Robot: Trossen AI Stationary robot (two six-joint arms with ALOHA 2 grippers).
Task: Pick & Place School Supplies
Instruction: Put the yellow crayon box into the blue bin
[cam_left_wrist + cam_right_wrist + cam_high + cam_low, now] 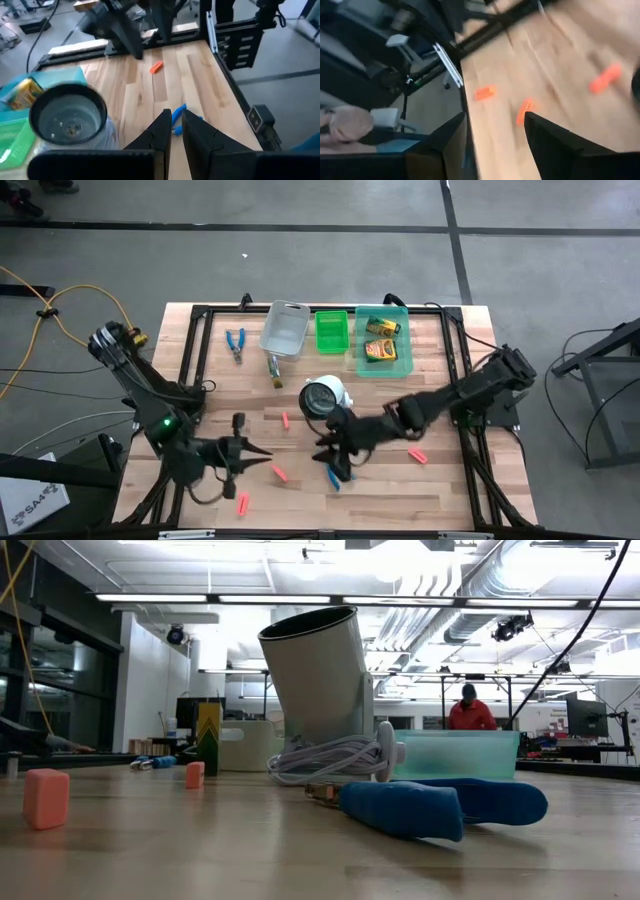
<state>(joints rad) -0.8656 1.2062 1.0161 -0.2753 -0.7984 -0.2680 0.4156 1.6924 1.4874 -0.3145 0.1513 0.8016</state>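
My right gripper [335,458] hangs just in front of the round white object [324,396], directly above the blue pliers [331,478] lying flat on the wood — my fingers stand partly open and hold nothing. My left gripper [258,451] moves at that object's front-left, fingers nearly together and empty. Red stubs lie scattered around the white object: one [285,420] to its left, one [279,473] near my left fingertips, another [243,503] further toward the table's front edge, and one [417,455] to its right. Behind it, two crayon boxes [380,351] sit in the teal bin [403,313] — a second pair of pliers [236,344] lies left of the grey bin [285,328].
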